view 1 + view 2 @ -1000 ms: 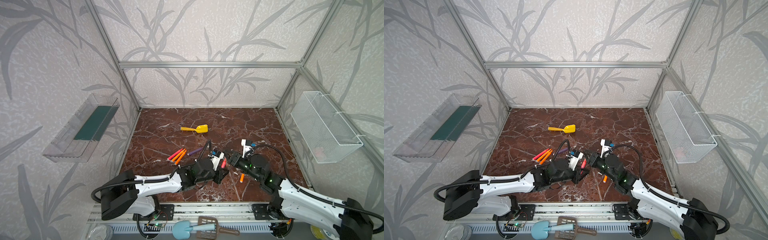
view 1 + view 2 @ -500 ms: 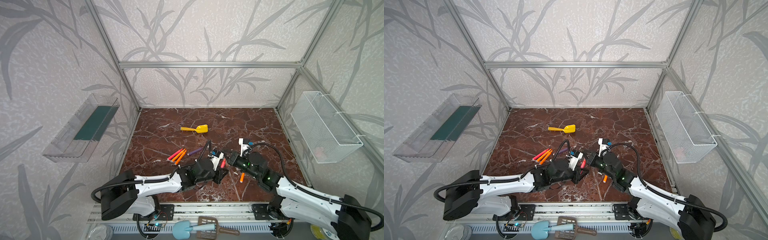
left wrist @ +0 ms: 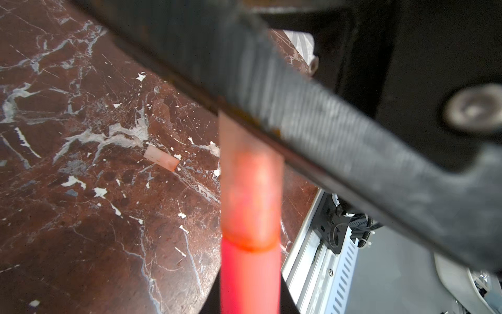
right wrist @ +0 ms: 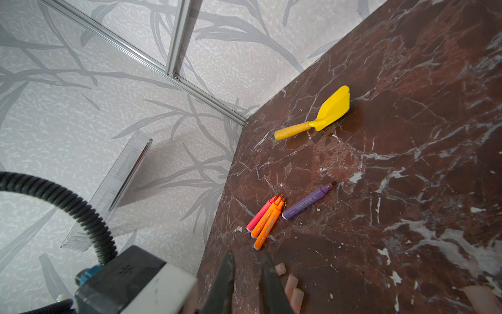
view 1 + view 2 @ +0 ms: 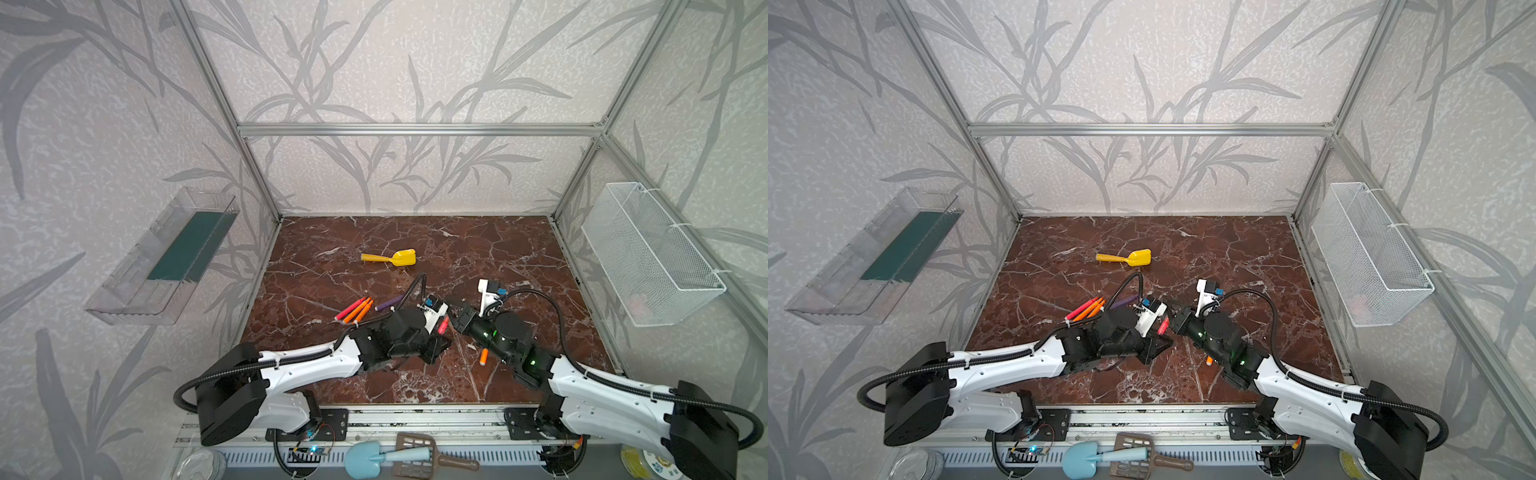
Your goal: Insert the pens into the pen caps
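While left end effector [image 5: 439,333] grips pen [image 3: 250,277], basket [image 5: 665,257] seemingly holds pinkish object [image 5: 635,302].

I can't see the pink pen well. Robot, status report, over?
Left tool shut on pink pen. Right tool open and empty; pen cap looks on. Loose orange pen lies close by.

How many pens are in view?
6. Left of centre, bunched: one pink pen, two orange pens; purple pen beside them; pink-red pen in the left gripper; lone orange pen by the right arm. More may hide under the arms.
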You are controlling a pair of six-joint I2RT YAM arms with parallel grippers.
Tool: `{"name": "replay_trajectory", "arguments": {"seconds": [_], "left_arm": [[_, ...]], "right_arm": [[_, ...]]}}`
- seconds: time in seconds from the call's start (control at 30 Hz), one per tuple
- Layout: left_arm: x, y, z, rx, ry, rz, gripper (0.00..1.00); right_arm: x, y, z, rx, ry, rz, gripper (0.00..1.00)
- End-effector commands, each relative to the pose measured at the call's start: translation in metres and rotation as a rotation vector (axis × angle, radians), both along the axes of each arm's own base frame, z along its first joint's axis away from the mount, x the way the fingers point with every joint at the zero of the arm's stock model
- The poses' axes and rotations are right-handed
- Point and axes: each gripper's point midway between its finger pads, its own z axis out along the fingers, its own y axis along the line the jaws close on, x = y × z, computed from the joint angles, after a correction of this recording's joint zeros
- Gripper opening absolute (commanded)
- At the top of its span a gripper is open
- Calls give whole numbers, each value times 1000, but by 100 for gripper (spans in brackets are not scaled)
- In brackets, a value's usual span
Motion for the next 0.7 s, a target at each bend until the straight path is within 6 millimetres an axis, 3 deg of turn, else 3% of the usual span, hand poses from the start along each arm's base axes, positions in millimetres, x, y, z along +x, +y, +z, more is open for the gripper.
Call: {"name": "replay_trajectory", "arguments": {"seconds": [0.0, 0.13, 0.33, 0.67], "left_arm": [[67, 17, 76, -111, -208, 262, 0], [81, 32, 85, -42, -275, 348, 0], [83, 35, 95, -61, -306, 358, 0], [65, 29, 104, -284, -188, 214, 0]], "right_arm": [[-58, 34, -34, -111, 40, 262, 0], [-71, 42, -40, -139, 101, 268, 0], [-82, 56, -45, -97, 132, 315, 0], [-82, 46, -34, -84, -18, 301, 0]]}}
